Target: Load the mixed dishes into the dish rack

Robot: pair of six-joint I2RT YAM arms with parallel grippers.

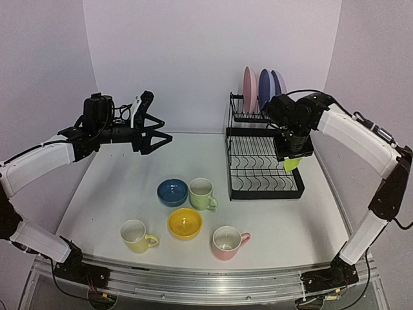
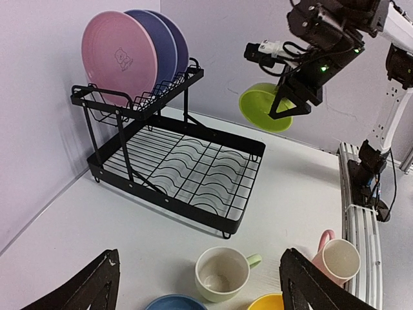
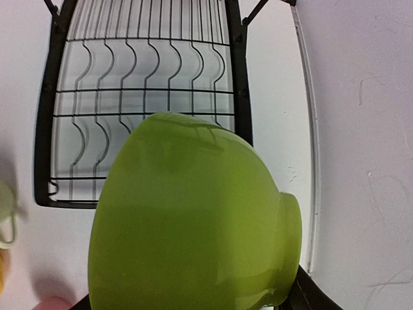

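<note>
1. The left gripper point(image 1: 164, 131) hovers at the tabletop's point(image 1: 110, 187) 10 o'clock, jaws wide apart and empty.
2. At 6 o'clock sit the yellow mug point(image 1: 135, 235), dark blue bowl point(image 1: 172, 191), yellow bowl point(image 1: 184, 223), pale green mug point(image 1: 202, 193) and pink mug point(image 1: 227, 242).
3. At 2 o'clock, the dish rack point(image 1: 266, 196) holds three upright plates point(image 1: 250, 87).
4. The right gripper point(image 1: 293, 155) clamps the green bowl point(image 1: 292, 165) above the dish rack's 3 o'clock side.

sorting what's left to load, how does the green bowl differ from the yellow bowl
The green bowl is lime; the yellow bowl is yellow. The green bowl hangs tilted on its side above the right side of the dish rack; the yellow bowl sits upright, mouth up, on the table. The green bowl is gripped by the right claw; the yellow bowl is untouched. Both are glossy round bowls.
</note>
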